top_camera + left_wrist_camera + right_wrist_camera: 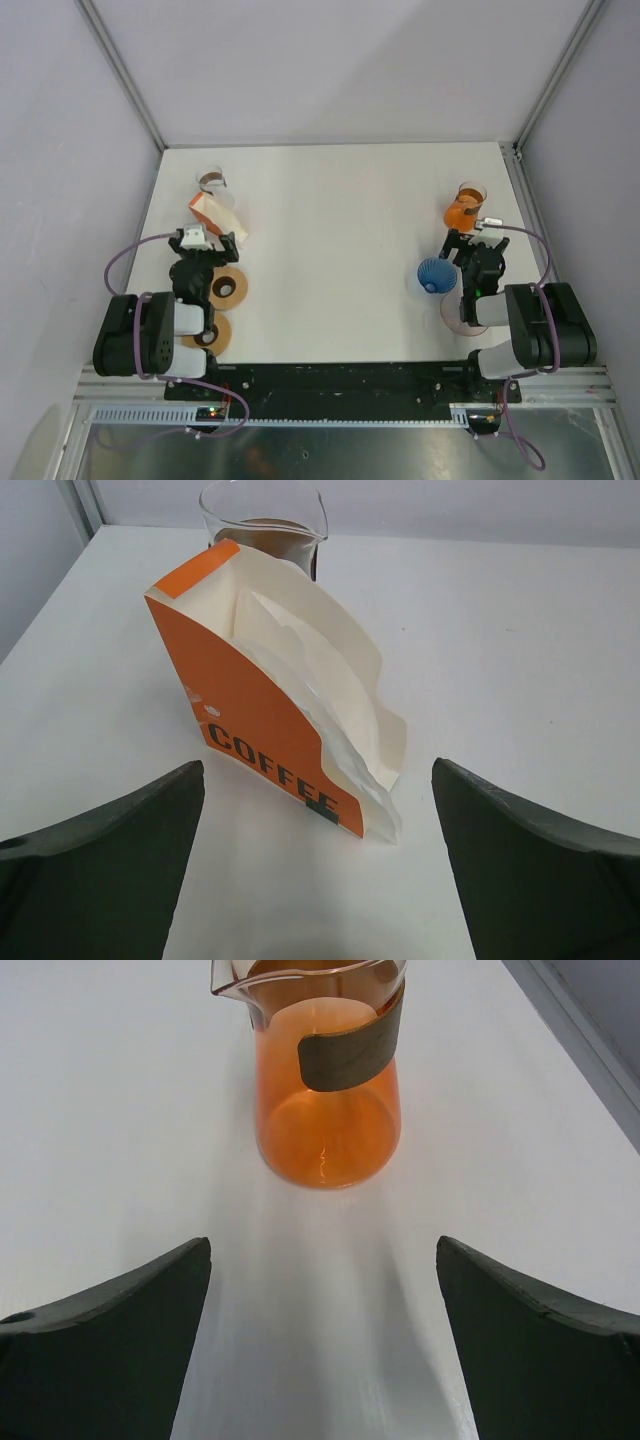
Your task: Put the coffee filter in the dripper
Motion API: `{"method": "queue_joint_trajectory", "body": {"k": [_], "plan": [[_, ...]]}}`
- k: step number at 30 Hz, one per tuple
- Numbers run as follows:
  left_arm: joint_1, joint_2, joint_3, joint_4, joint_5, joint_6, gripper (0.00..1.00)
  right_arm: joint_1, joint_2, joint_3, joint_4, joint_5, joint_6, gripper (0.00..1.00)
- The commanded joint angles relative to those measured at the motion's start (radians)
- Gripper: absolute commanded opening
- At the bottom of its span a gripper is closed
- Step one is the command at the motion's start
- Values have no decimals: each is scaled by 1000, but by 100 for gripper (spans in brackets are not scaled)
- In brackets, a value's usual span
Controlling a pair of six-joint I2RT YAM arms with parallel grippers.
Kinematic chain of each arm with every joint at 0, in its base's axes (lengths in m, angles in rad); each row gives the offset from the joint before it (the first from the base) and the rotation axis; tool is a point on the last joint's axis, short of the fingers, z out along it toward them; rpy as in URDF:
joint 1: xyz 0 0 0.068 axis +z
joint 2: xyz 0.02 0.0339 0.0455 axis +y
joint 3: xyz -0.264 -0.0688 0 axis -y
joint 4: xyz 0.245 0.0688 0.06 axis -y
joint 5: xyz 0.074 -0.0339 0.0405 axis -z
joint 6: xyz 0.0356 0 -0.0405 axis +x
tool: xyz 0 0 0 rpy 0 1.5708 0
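An orange box marked COFFEE [250,720] stands on the table just ahead of my left gripper [318,780], with white paper coffee filters [320,685] sticking out of its open top. The box also shows in the top view [205,212]. My left gripper [207,243] is open and empty, its jaws wide apart in front of the box. A blue ribbed dripper [436,275] sits at the right, beside my right arm. My right gripper [468,241] is open and empty, facing an orange glass carafe [325,1090]. The dripper is out of both wrist views.
A clear glass carafe with a brown band [212,181] stands behind the filter box. Two brown wooden rings [229,287] [213,335] lie by the left arm. The orange carafe [466,208] stands at the right rear. A pinkish translucent piece [458,313] lies near the right arm's base.
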Motion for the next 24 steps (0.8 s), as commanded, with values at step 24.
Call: {"method": "queue_joint_trajectory", "body": {"k": [24], "plan": [[-5, -143, 26, -105, 34, 48, 100, 42, -326, 58, -281, 68, -2, 99]]}}
